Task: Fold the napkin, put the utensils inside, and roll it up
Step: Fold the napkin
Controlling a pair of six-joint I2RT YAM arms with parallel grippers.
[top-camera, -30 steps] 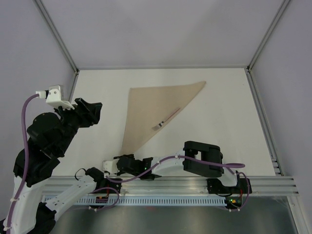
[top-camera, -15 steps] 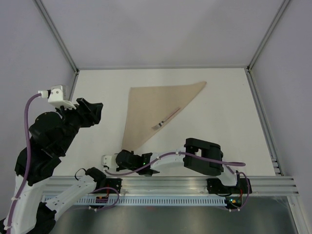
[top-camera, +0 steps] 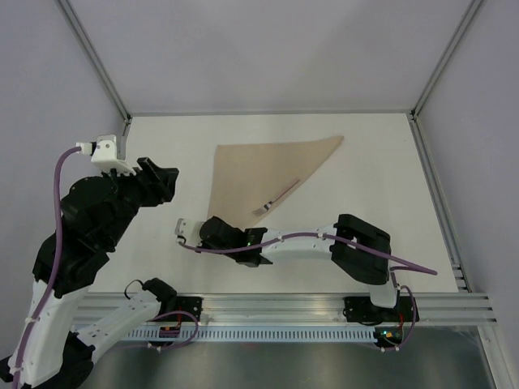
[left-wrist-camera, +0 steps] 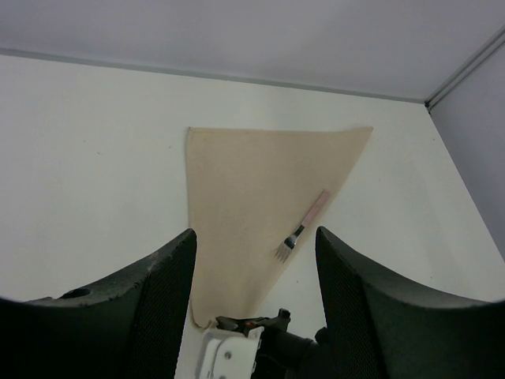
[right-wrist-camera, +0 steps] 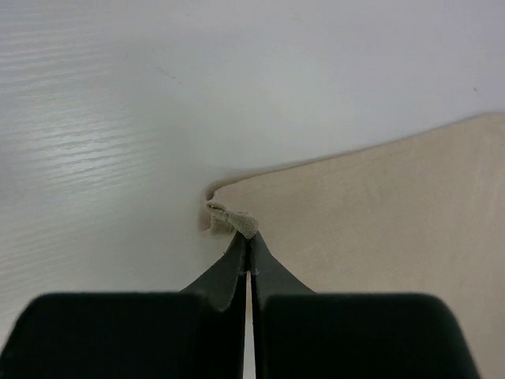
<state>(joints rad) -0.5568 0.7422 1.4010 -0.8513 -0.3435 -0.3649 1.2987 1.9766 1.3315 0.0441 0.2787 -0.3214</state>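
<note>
I see the napkin (top-camera: 255, 174) lying mid-table (top-camera: 369, 203), folded into a triangle whose long edge runs from the far right corner down to the lifted near tip. 1 fork (top-camera: 276, 198) rests on it just inside that long edge, tines toward me. At the near tip, the right gripper (right-wrist-camera: 246, 243) is clenched on a small bunched bit of the cloth corner, its 2 fingers pressed together. The left gripper (top-camera: 162, 182) hangs above the table's left side, well apart from the cloth, jaws spread and holding nothing.
</note>
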